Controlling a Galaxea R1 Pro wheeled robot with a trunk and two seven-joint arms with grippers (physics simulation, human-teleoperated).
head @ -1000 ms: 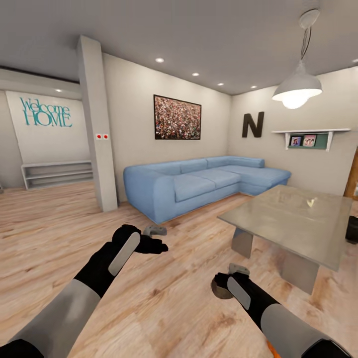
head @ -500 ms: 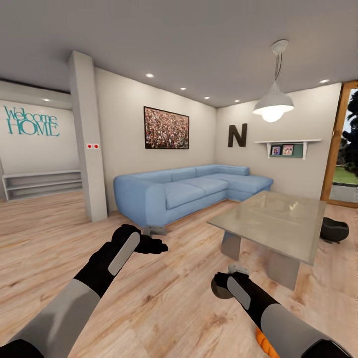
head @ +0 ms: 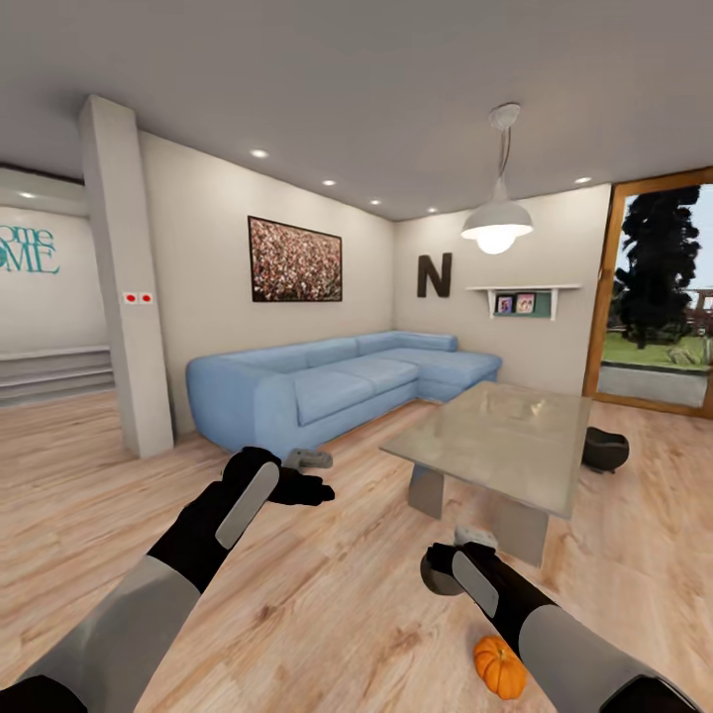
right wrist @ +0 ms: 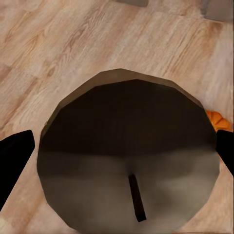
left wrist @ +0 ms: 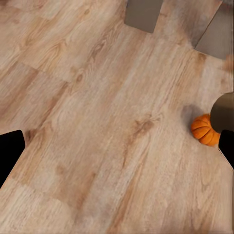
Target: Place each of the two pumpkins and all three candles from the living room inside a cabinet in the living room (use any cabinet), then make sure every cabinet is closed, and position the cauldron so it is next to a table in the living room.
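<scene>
Right wrist view: right gripper [right wrist: 124, 151] fingers grip 1 round, dark-topped candle [right wrist: 127, 151]. Left gripper [left wrist: 117, 151] spreads wide, empty, over the floor [left wrist: 97, 122]. 1 pumpkin [head: 499, 666] lies on the floor beside the right arm, near the table [head: 492, 433]; cauldron [head: 604, 450] sits beyond.

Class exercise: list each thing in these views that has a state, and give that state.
left hand: open, empty
right hand: closed on the candle
candle: held, unlit
pumpkin: loose on the floor, stem up
cauldron: on the floor past the table
ceiling lamp: lit
</scene>
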